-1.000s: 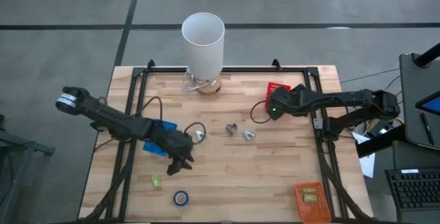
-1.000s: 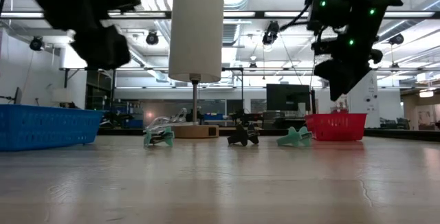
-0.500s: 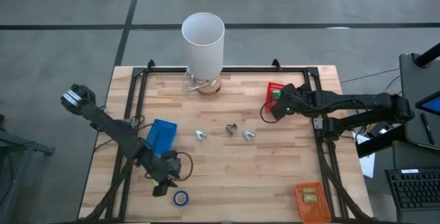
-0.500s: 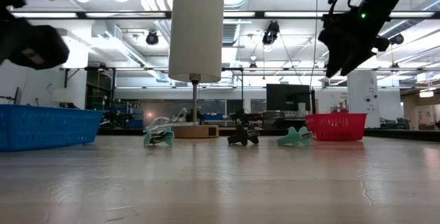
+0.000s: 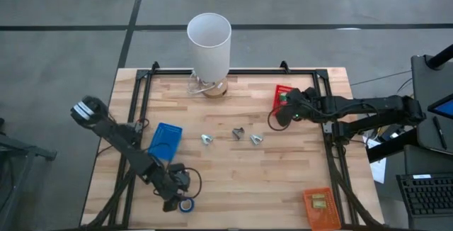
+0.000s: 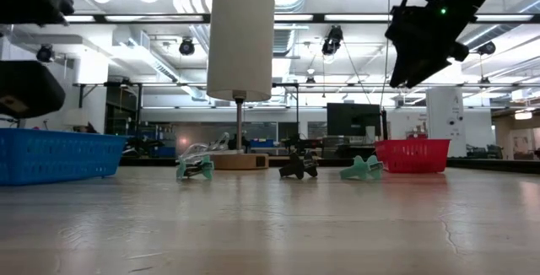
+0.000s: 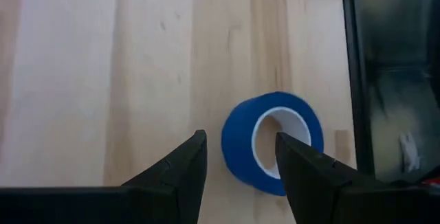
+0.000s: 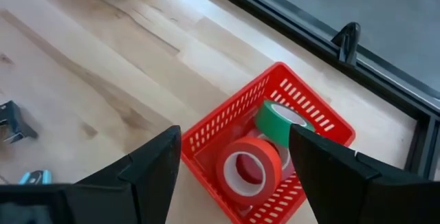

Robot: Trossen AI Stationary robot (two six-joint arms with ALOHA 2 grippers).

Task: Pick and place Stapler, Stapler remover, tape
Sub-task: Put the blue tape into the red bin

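On the wooden table (image 5: 283, 174), the blue tape roll (image 7: 273, 141) lies flat near the front edge, just ahead of the left gripper (image 7: 237, 162), whose empty jaws stand apart; light, rigid and smooth, it probably suits pinching across 1 wall of the ring.

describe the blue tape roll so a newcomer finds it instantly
On the wooden table, look along the near edge, left of centre, just past the left hand, whose fingers are open. The blue tape roll lies flat there, the only ring outside the red basket.
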